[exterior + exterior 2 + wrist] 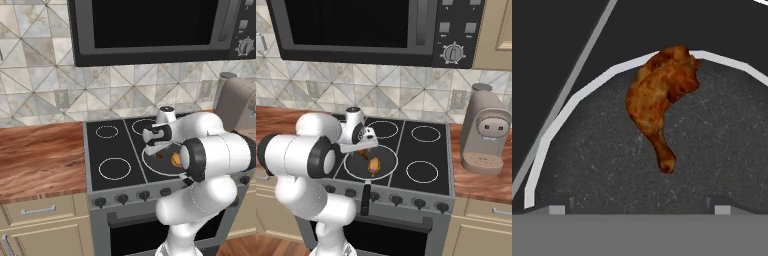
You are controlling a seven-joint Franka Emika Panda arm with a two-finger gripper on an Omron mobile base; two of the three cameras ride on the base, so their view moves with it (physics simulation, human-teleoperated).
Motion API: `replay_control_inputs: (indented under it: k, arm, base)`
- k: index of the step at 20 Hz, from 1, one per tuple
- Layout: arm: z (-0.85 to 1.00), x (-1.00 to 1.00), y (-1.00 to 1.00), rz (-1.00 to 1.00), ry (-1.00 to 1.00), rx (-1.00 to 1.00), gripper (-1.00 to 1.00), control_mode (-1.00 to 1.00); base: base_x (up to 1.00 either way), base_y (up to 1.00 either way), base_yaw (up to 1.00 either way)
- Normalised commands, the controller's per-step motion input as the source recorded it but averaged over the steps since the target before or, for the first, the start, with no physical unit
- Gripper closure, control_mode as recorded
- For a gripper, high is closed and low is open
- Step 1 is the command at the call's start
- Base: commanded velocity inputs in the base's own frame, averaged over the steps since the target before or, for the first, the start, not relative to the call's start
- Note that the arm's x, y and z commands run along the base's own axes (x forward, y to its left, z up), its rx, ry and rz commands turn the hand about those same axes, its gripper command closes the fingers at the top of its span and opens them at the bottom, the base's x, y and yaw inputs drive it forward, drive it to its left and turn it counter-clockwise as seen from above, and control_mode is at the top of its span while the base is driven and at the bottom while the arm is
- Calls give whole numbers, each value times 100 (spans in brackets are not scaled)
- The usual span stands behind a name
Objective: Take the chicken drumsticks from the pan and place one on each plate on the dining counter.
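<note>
The pan [387, 159] sits on the stove's front middle burner, its black handle [364, 199] pointing toward the stove front. Two chicken drumsticks lie in it: a darker brown one [363, 153] by the far left rim and an orange one [374, 165] near the middle. My gripper [359, 146] hangs open just above the brown drumstick [660, 102], its fingertips [557, 208] spread wide and holding nothing. From the left base view the gripper [154, 146] is over the pan [154, 165], beside the orange drumstick [175, 159]. The plates and dining counter are out of view.
A black microwave [371, 25] hangs low over the stove. A grey coffee machine [485, 131] stands on the counter to the right. A wood counter [40, 155] runs to the left. Control knobs [418, 202] line the stove front. My own arm [215, 155] covers the pan's right side.
</note>
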Motion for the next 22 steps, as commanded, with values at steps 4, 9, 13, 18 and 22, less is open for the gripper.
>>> replay_control_inputs:
  k: [4,9,13,18,22]
  arm:
    - [-24,29,0,0,0,0,-100,-100]
    - [-22,27,0,0,0,0,-100,-100]
    - [-24,25,0,0,0,0,-100,-100]
    - [-22,22,0,0,0,0,-100,-100]
    - [-22,13,0,0,0,0,-100,-100]
  base:
    - [0,0,0]
    - [0,0,0]
    - [0,0,0]
    - [0,0,0]
    - [0,0,0]
